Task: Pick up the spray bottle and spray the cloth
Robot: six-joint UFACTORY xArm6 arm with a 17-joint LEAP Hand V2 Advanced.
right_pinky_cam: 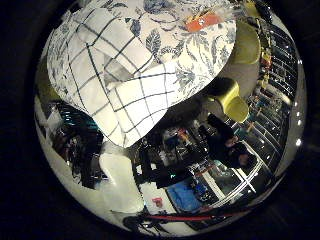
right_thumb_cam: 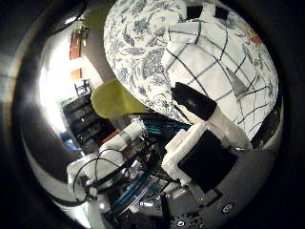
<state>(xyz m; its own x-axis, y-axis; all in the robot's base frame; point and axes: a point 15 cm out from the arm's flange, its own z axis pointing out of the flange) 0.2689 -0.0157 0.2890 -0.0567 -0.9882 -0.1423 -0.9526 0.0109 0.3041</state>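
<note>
1. I am seeing the checked cloth [right_pinky_cam: 120, 75] lying on the counter [right_pinky_cam: 195, 60], filling the upper left of the little-finger view; the counter is wearing a blue floral cover.
2. I am not finding the spray bottle in either view.
3. An orange object [right_pinky_cam: 202, 21] is sitting on the counter near the top, too small to identify.
4. The robot hand [right_thumb_cam: 205, 143] is showing white and black parts across the lower right of the thumb-side view, one dark-tipped finger [right_thumb_cam: 193, 101] reaching over the cloth's edge; I cannot tell how far open it is.
5. Yellow-green chairs [right_pinky_cam: 235, 97] are standing beside the counter.
</note>
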